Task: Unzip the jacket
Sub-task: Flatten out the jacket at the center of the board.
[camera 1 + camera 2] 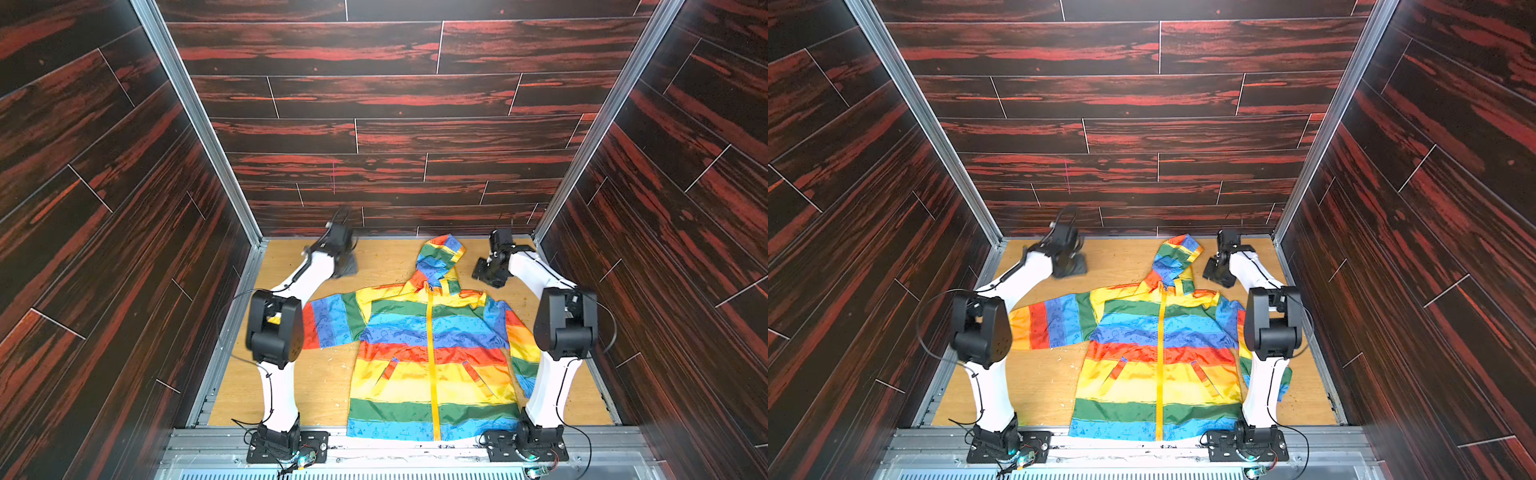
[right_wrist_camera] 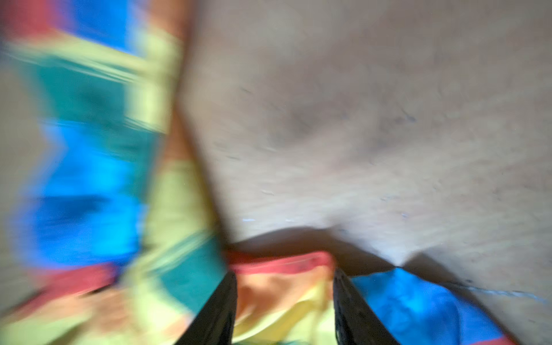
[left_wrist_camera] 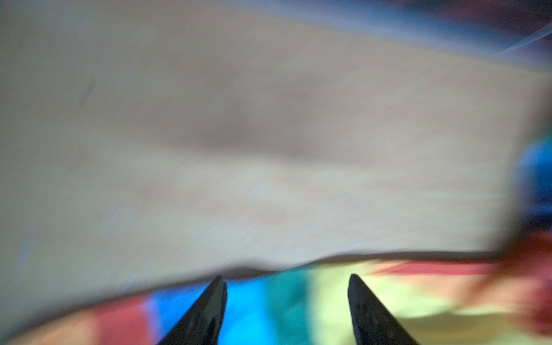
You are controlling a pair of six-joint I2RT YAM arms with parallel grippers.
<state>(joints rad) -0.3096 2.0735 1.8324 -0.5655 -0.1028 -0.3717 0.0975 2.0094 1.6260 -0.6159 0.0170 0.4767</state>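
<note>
The rainbow-striped hooded jacket lies flat, front side up, on the wooden table, hood toward the back wall. Its yellow zipper runs closed from collar to hem. My left gripper hovers, motion-blurred, beyond the jacket's left sleeve. In the left wrist view it is open over the blurred sleeve. My right gripper hangs just right of the hood. It is open above the shoulder fabric, holding nothing.
Dark red wood-patterned walls with aluminium posts close in the table on three sides. Both arm bases sit on the front rail. The right arm's elbow overhangs the jacket's right sleeve.
</note>
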